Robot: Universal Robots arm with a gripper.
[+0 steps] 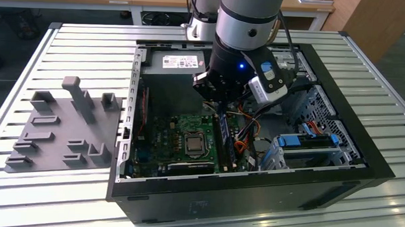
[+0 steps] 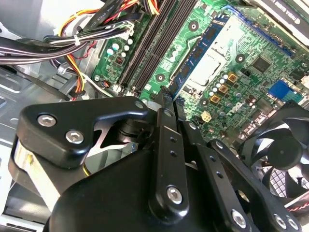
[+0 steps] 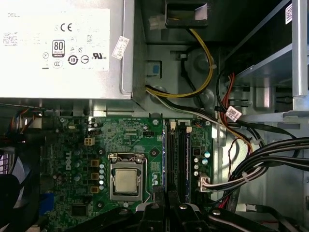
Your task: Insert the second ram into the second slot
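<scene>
One black tower computer case (image 1: 254, 193), side panel off, lies on the slatted metal table (image 1: 58, 204); its near wall is the closest item in the exterior view.

Item, near corner on the exterior view's right: metal drive cage with chunky light-blue plastic latches (image 1: 308, 141).

Item, case floor: green motherboard (image 1: 163, 137) (image 3: 72, 145) carrying a square silver processor socket (image 1: 191, 143) (image 3: 125, 180).

Item, just beside the socket: the second ram (image 1: 223, 139) (image 2: 203, 50) (image 3: 165, 159), a thin blue circuit-board stick with dark chips. It is held on edge above the memory slots. It is not yet seated. Long black memory slots (image 2: 149, 43) (image 3: 176, 154) run parallel on its side away from the socket.

Item, at the stick's end: black two-fingered gripper (image 2: 173, 99) (image 3: 165, 195), jaws drawn in on the stick with its edge running into the narrow gap between them.

Item, beside the gripper in the second wrist view: round black cooling fan (image 2: 280, 150).

Item, far end of the case: silver boxed power supply (image 1: 180, 62) (image 3: 63, 48) with yellow and black cables (image 3: 193, 82) curving from it.

Item, above the case: grey cylindrical robot arm (image 1: 243, 24), reaching down inside.

Item, well apart on the exterior view's left: grey moulded fixture plate with upright posts (image 1: 60, 123), on the table.
</scene>
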